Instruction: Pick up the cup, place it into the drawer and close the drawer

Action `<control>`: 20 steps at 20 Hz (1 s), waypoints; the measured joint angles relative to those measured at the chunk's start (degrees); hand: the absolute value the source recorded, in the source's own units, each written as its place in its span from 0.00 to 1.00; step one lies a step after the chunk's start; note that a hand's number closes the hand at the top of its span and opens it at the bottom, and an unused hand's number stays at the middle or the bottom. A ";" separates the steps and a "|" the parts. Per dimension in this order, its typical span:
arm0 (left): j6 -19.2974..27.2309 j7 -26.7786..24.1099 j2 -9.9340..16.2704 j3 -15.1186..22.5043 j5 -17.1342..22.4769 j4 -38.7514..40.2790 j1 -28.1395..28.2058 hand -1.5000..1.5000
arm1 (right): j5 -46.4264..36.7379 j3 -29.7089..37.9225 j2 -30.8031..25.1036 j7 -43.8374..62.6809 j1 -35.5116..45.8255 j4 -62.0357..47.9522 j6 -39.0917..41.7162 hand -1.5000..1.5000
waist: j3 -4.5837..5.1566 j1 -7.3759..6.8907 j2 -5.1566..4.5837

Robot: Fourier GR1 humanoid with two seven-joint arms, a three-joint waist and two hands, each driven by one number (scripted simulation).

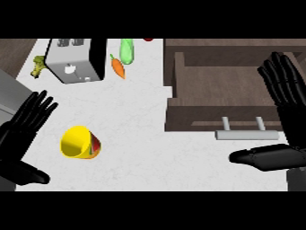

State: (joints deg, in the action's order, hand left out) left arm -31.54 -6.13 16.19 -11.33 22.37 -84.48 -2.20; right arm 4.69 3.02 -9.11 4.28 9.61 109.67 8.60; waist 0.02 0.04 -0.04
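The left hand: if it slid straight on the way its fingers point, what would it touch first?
Probably the toaster, up and slightly right of the left hand; bare counter lies between. Height is unclear, so it might pass above.

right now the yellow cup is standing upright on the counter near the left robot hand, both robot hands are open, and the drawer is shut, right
Not quite. The head view shows the drawer pulled open, with nothing visible inside it. The rest holds: the yellow cup stands upright on the counter near the left robot hand, and both it and the right robot hand are open.
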 measured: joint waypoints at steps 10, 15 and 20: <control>-0.39 -18.42 -0.10 0.04 -14.63 24.59 -5.68 0.00 | 0.35 1.55 -0.11 -0.16 2.95 -2.20 0.34 0.00 | 0.02 0.22 -0.05; 1.22 -27.37 1.11 -0.12 -20.08 38.66 -10.41 0.00 | 0.94 2.57 -0.66 0.88 4.32 -2.34 0.54 0.00 | 0.04 0.40 -0.10; 4.91 -34.89 1.43 0.44 -24.39 51.64 -15.15 0.00 | 0.88 2.97 -0.75 0.25 5.30 -3.85 0.81 0.00 | 0.06 0.51 -0.16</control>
State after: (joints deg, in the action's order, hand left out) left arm -26.62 -41.03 17.62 -10.89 -2.02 -32.84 -17.35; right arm 5.58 5.99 -9.86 4.53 14.91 105.82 9.41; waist 0.08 0.55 -0.20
